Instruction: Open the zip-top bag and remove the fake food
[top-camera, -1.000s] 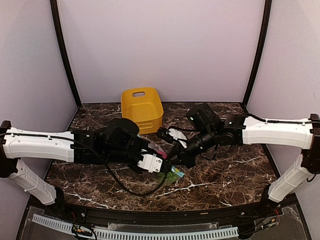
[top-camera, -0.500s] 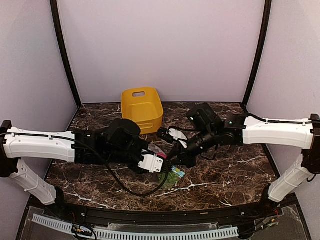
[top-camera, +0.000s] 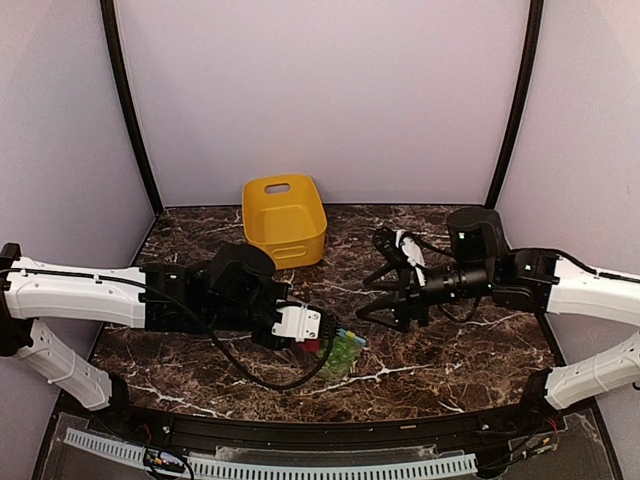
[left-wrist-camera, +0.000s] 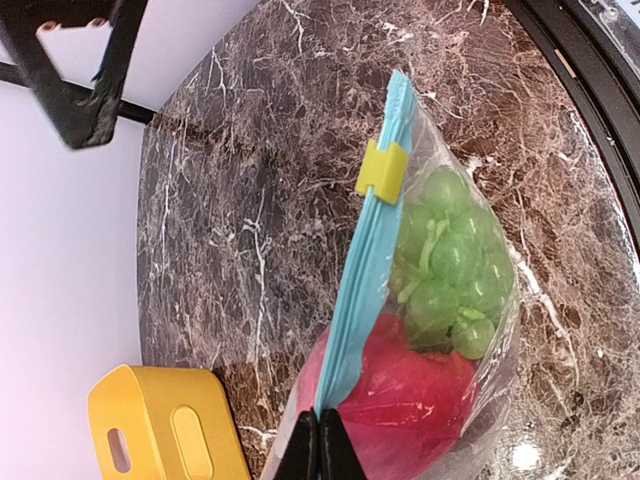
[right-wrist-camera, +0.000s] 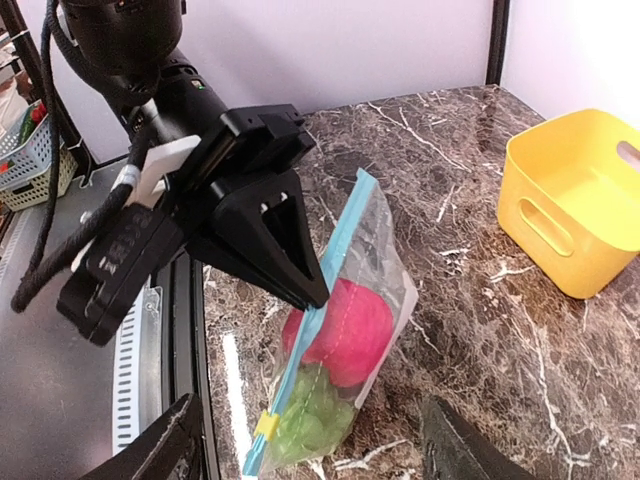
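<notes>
Left arm held; right arm stood off.
The left gripper clamped the clear crinkly zip-top bag by its teal strip; the right gripper gaped nearby, a yellow plastic bin behind.

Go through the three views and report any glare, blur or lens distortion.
Top external: even light, but the black frame posts bow, a wide-angle effect. Left wrist: zip-top bag sharp; a white glare spot on the table at lower right. Right wrist: fingers of the right hand are dark and soft-edged at the bottom; a pale reflection streaks the table beside the bag.
</notes>
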